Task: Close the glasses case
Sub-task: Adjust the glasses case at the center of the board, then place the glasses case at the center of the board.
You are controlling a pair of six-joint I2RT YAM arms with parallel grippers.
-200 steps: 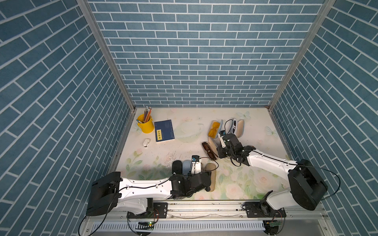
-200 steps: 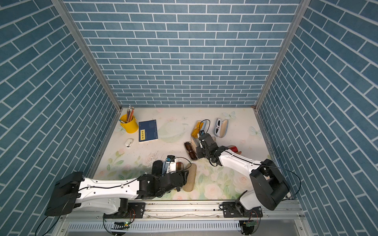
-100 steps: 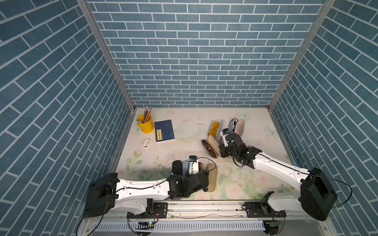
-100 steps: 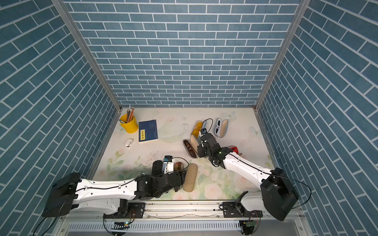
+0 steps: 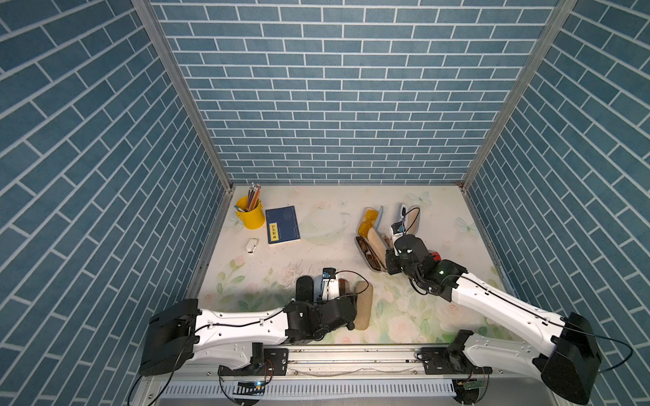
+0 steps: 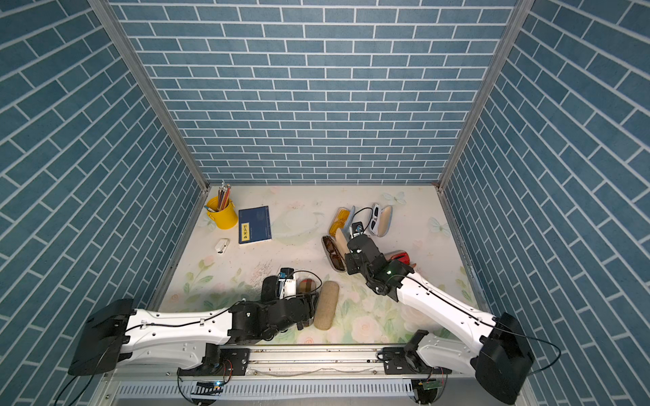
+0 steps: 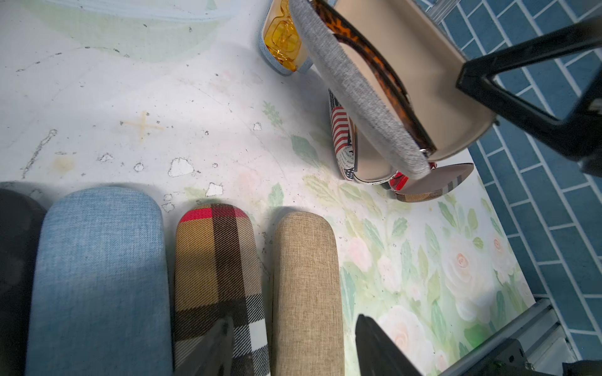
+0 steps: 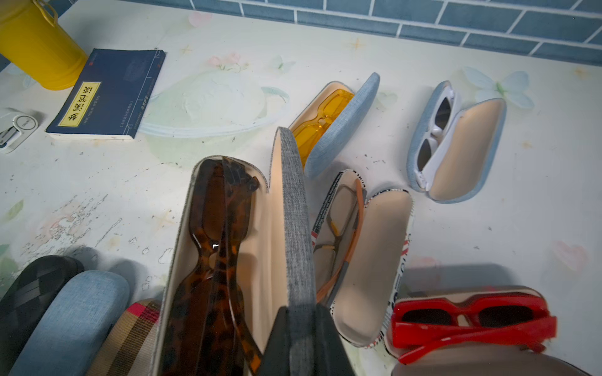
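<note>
Two jaws of the right gripper [image 8: 301, 314] pinch the grey case lid [image 8: 291, 208]; left gripper [image 7: 293, 345] hangs open above the near tan case [image 7: 306, 276].

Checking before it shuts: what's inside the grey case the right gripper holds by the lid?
Folded tortoiseshell sunglasses lie in the grey case, on cream lining. The right gripper is shut on its raised lid. Anything under them is covered; the near end runs out of view.

Table [image 5: 316, 253] w/ glasses cases [image 5: 364, 304], book [image 5: 282, 225], cup [image 5: 250, 216]
</note>
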